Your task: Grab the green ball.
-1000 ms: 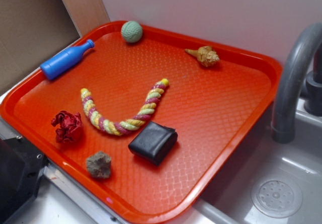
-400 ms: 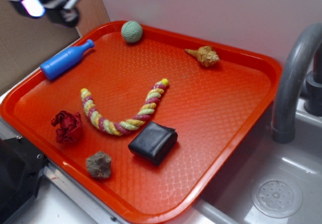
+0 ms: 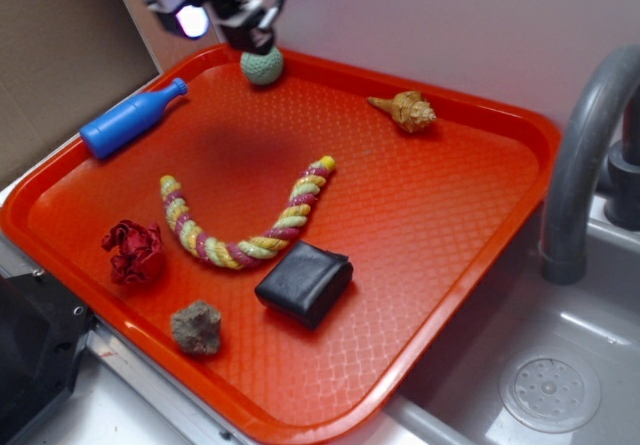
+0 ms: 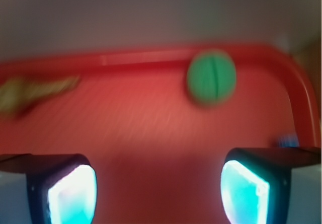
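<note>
The green ball [image 3: 262, 65] is small and pale mint, lying in the far left corner of the orange tray [image 3: 430, 195]. In the wrist view the green ball [image 4: 212, 78] appears blurred, ahead and a little right of centre, near the tray's back rim. My gripper [image 3: 225, 17] hangs in the air above and just left of the ball, its dark body covering the ball's upper edge. In the wrist view my gripper [image 4: 158, 189] is open, its two glowing pads wide apart with only bare tray between them.
On the tray lie a blue bottle [image 3: 131, 118], a striped rope [image 3: 245, 223], a tan shell [image 3: 407, 111], a black block [image 3: 304, 281], a red paper wad [image 3: 133, 251] and a grey rock [image 3: 196, 327]. A grey faucet [image 3: 588, 155] and sink [image 3: 520, 375] stand to the right.
My gripper came into view at the upper left and has moved right across the frame, now hanging just above the green ball. The objects on the tray have not moved.
</note>
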Tool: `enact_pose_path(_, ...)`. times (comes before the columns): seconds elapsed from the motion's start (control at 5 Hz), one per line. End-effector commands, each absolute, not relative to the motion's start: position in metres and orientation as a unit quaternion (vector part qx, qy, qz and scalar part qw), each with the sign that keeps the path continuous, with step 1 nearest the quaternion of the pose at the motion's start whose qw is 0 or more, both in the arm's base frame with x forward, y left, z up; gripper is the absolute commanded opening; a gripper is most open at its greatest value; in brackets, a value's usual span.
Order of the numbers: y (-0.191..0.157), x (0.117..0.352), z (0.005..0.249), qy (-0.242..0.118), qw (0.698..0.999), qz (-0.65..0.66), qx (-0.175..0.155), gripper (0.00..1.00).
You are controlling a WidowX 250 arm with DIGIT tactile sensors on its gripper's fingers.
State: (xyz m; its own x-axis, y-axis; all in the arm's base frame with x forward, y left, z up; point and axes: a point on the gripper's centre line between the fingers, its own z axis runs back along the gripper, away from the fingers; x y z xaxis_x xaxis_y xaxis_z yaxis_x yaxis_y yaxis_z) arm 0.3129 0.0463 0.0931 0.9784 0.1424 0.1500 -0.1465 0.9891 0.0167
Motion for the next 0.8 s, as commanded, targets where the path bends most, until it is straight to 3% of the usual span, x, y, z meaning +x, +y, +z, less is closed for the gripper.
enact_pose_path(0.0, 0.085, 0.357, 0.074, -0.098, 0.988, 0.115, 0.042, 1.0)
enact_pose_path(0.6, 0.096, 0.366, 0.055, -0.101, 0.988, 0.105, 0.051, 1.0)
